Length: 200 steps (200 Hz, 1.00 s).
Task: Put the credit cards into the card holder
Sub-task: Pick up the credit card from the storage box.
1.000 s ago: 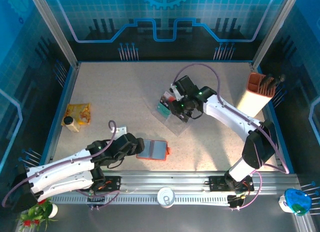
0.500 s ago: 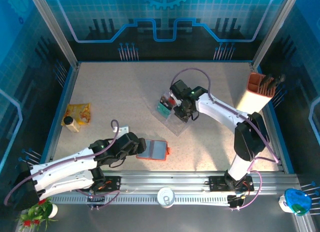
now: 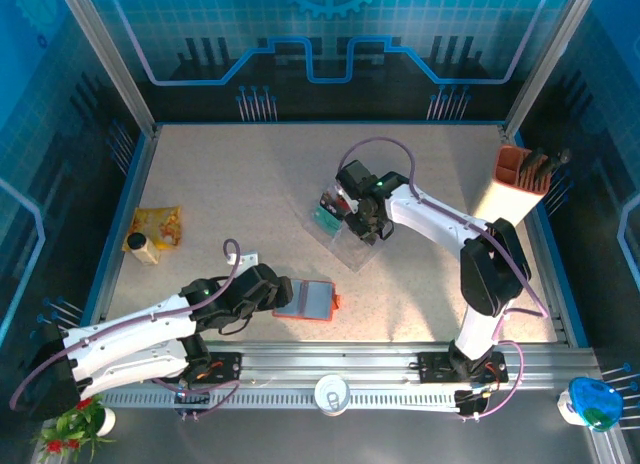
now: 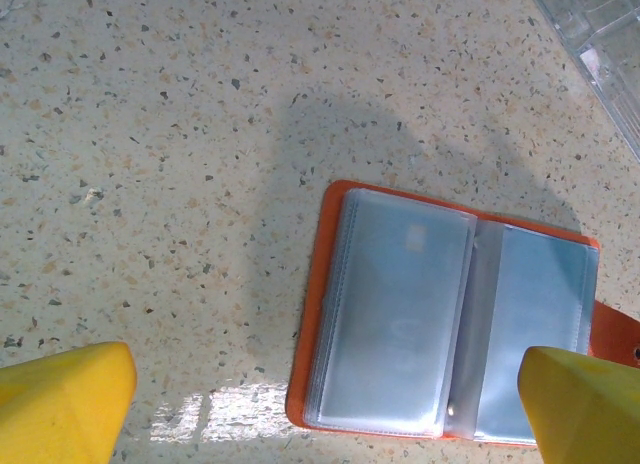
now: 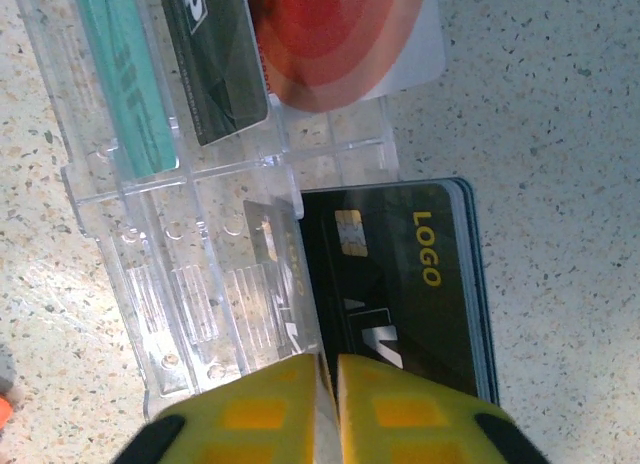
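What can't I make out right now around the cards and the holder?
- Right wrist view: how many cards lie under the black card; it covers them.
- Right wrist view: whether the right gripper has that card; its own fingers cover the contact.
- Left wrist view: the card holder's right end, cut off by the frame edge.
- Top view: the clear tray's contents, too small and partly under the right arm.
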Tool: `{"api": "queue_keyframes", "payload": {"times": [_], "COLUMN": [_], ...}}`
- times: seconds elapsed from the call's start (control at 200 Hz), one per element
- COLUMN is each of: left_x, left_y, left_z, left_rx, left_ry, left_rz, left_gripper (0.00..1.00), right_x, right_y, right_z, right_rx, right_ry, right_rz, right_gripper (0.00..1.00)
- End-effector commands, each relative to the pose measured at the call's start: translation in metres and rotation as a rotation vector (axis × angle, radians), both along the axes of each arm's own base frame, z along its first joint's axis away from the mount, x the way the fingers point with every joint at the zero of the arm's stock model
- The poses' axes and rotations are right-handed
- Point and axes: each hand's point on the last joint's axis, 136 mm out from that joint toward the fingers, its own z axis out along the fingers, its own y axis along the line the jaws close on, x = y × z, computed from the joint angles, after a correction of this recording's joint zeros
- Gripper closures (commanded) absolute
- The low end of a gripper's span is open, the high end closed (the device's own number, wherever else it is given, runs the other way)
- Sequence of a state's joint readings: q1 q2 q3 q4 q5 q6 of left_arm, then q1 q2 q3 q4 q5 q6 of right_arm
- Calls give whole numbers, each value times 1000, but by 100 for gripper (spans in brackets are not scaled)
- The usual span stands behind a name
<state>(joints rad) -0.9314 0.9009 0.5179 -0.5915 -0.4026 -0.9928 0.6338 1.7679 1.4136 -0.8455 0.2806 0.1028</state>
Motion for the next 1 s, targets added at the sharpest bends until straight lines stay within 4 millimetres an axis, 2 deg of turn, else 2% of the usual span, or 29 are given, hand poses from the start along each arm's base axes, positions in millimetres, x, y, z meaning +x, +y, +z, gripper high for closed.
{"api": "queue_keyframes", "payload": {"times": [0.0,0.14,0.375,0.615,0.715,0.995], "left_x": [-2,-2,-1,-1,0,4], "left_y": [3,3,3,3,3,-4], "left_z": [-7,-8,-8,-8,-8,-13], "left_rx": [9,11,9,13,14,29], "left_ry": [12,15,16,17,16,32], "left_rz": [-6,-6,-7,-9,-7,-34], "left_gripper": [1,1,1,1,1,1], "right_x": [2,3,3,3,2,-15], "right_y": [6,8,12,11,13,26], "right_z": [3,11,23,25,38,94], "right_rx": [15,33,63,65,95,297], "right_ry": [5,-2,-11,-12,-30,-89], "right_rz": [8,17,27,29,31,20], "right_gripper": [91,100,100,100,100,100]}}
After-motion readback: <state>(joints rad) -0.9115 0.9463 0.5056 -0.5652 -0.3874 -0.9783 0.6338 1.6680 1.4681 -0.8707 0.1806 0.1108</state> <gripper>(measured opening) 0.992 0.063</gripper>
